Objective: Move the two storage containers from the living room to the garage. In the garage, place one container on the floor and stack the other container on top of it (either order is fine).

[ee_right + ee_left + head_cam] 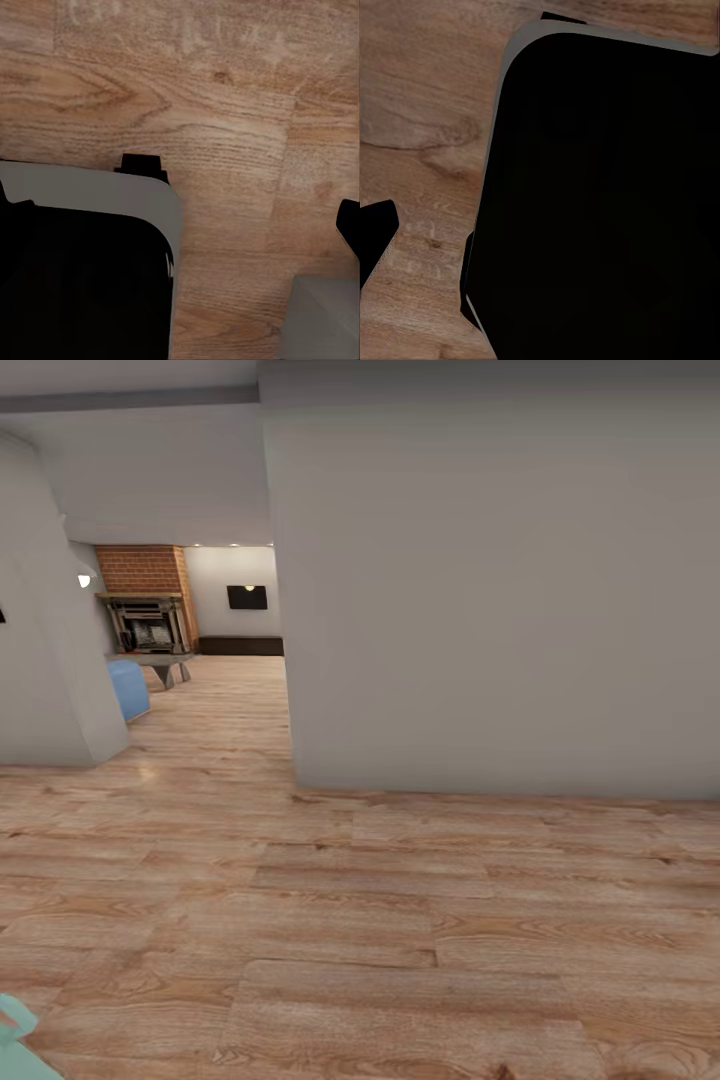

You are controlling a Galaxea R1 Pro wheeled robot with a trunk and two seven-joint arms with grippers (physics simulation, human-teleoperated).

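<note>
The two storage containers are out of view, and so is the garage. I stand in a hallway on light wood planks (380, 920). Through an opening at the left I look into the living room, with its brick-backed fireplace (148, 622) and a corner of the blue sofa (128, 688). In the left wrist view my left gripper (540, 247) hangs over the planks, one dark fingertip (376, 238) showing at the frame's edge. My right gripper (176, 214) also hangs over bare planks, a fingertip (349, 225) at the edge. Nothing lies between either pair of fingers.
A broad grey wall (500, 610) stands straight ahead and to the right. A wall corner (50, 660) narrows the opening at the left. A low grey table (160, 660) sits before the fireplace. My black base (607, 202) lies under both wrists. A teal shape (15, 1040) is at the lower left.
</note>
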